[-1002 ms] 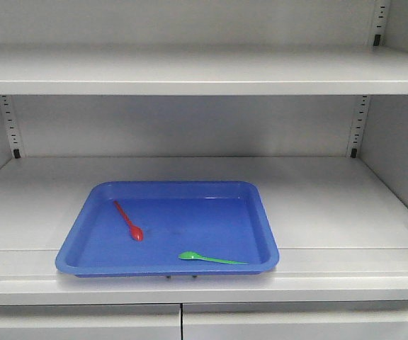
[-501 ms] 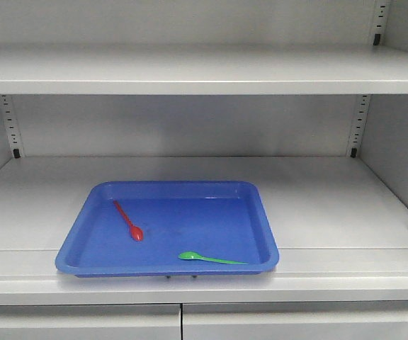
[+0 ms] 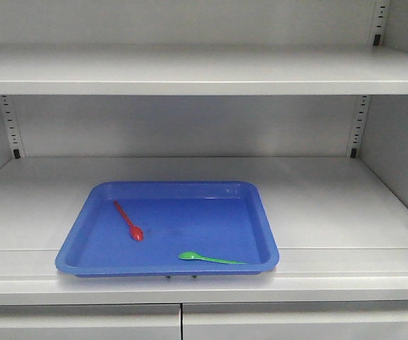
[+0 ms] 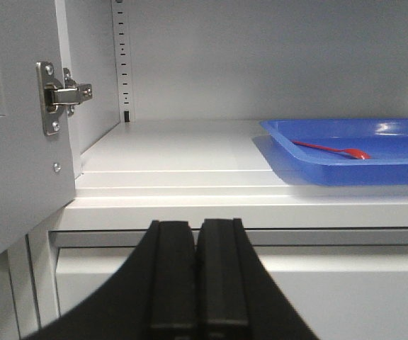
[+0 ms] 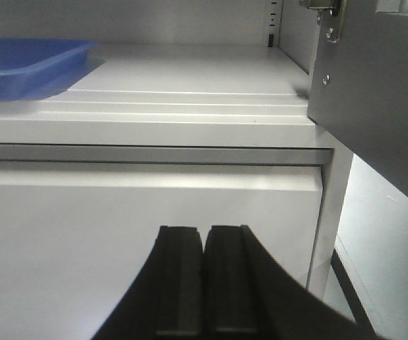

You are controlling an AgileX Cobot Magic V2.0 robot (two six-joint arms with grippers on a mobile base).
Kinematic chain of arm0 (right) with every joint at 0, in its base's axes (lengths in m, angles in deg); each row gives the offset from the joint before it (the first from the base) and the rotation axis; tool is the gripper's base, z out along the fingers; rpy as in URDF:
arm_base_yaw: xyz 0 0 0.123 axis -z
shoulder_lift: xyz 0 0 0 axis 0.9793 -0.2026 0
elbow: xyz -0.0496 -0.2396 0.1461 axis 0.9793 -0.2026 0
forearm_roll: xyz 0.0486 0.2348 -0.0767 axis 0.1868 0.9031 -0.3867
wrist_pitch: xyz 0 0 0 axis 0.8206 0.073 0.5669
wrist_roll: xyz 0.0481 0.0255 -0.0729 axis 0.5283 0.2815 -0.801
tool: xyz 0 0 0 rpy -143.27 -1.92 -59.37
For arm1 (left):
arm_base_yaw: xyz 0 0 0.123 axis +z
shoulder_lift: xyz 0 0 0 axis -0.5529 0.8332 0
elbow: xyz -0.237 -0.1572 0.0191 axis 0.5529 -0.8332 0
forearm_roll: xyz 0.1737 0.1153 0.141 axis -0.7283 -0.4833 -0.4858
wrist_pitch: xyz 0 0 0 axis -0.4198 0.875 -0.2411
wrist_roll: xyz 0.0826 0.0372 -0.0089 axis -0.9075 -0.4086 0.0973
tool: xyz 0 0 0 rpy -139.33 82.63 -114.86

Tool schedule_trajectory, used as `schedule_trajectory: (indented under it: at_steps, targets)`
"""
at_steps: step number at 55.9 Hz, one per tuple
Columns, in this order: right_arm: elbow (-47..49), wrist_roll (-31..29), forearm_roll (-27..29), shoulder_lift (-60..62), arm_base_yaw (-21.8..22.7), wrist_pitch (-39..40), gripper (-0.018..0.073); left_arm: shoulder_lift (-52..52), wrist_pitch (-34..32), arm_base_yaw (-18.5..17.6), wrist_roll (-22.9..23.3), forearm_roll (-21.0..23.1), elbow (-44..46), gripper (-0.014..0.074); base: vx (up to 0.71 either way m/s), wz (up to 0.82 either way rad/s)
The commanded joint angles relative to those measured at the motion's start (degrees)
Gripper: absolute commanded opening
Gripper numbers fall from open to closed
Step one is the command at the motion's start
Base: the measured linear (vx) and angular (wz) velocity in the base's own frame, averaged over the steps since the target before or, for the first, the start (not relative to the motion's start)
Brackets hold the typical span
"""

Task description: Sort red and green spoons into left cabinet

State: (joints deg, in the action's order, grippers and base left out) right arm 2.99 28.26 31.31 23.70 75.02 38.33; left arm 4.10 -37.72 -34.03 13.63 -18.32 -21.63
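A blue tray (image 3: pixel 83 234) sits at the front of the pale grey cabinet's middle shelf (image 3: pixel 331 198). The red spoon (image 3: pixel 128 220) lies in the tray's left half, bowl toward me. The green spoon (image 3: pixel 211 258) lies along the tray's front edge, bowl to the left. In the left wrist view the red spoon (image 4: pixel 331 149) and the tray (image 4: pixel 317 173) show to the upper right. My left gripper (image 4: pixel 196 227) is shut with nothing in it, below the shelf's front. My right gripper (image 5: pixel 204 231) is shut and empty too, low before the lower panel.
An upper shelf (image 3: pixel 204 71) spans the cabinet above the tray. Slotted rails (image 3: pixel 9 124) run up the back corners. An open door with a hinge (image 4: pixel 55 95) stands at the left, another door (image 5: pixel 381 92) at the right. Closed lower doors (image 3: pixel 183 322) sit beneath the shelf.
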Motion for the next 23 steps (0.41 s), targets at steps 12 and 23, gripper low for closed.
schedule_trajectory:
  at_steps: [12, 23]
  targets:
    - [-0.6, -0.6, -0.4, 0.1, 0.4, 4.5, -0.0006, 1.0, -4.9, 0.0, 0.5, 0.4, 0.4, -0.0003, 0.0, 0.0]
    - [-0.6, -0.6, -0.4, 0.1, 0.4, 4.5, -0.0006, 1.0, -4.9, 0.0, 0.5, 0.4, 0.4, -0.0003, 0.0, 0.0]
